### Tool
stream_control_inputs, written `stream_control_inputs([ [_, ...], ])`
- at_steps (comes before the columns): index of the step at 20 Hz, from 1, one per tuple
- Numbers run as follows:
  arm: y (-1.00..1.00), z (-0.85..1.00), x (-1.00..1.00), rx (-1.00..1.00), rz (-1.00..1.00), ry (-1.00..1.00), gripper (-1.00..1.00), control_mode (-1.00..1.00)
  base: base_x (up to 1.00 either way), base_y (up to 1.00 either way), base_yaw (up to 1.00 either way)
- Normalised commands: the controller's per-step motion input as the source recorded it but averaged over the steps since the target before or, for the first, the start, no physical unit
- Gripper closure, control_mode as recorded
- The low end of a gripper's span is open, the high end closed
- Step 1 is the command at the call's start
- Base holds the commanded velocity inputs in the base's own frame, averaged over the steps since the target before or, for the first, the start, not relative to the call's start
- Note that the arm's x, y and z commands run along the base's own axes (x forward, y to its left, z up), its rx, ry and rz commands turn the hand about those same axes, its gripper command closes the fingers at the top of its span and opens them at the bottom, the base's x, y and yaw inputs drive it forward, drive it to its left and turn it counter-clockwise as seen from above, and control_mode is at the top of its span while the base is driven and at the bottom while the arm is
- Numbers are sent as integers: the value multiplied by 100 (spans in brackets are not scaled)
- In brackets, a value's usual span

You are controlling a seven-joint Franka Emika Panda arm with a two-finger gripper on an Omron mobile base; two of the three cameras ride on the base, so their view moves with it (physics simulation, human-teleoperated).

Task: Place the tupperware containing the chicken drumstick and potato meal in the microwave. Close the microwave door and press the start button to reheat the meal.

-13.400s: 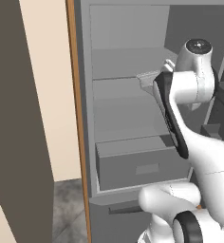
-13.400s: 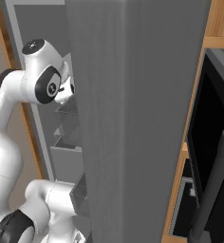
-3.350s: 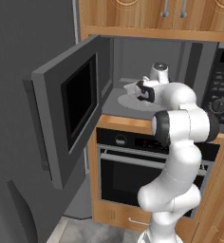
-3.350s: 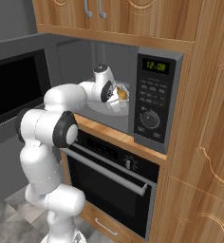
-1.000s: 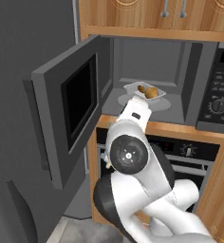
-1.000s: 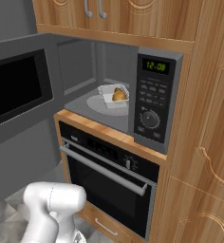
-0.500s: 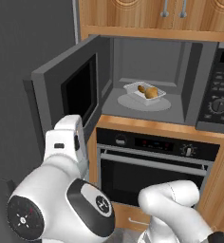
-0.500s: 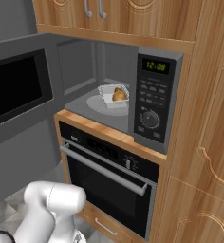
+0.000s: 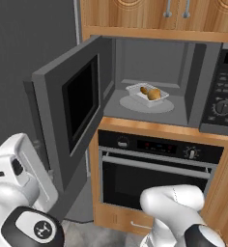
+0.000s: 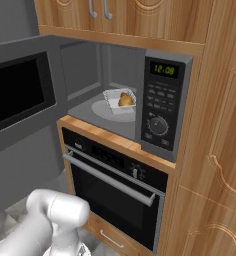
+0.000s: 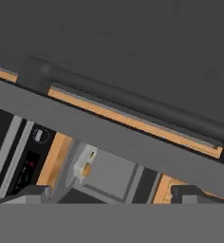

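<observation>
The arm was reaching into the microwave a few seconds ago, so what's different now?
The arm has let go of the tupperware and pulled out of the microwave, swinging down and left behind the open microwave door. The gripper now faces the door's free edge. The tupperware stays on the round plate, door still open.
</observation>
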Motion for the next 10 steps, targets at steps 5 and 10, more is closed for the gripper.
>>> stream_control_inputs([
  [5, 10, -34, 46, 1, 12, -4, -100, -100, 0, 0, 0],
  [10, 0, -32, 63, 4, 21, -1, -100, -100, 0, 0, 0],
])
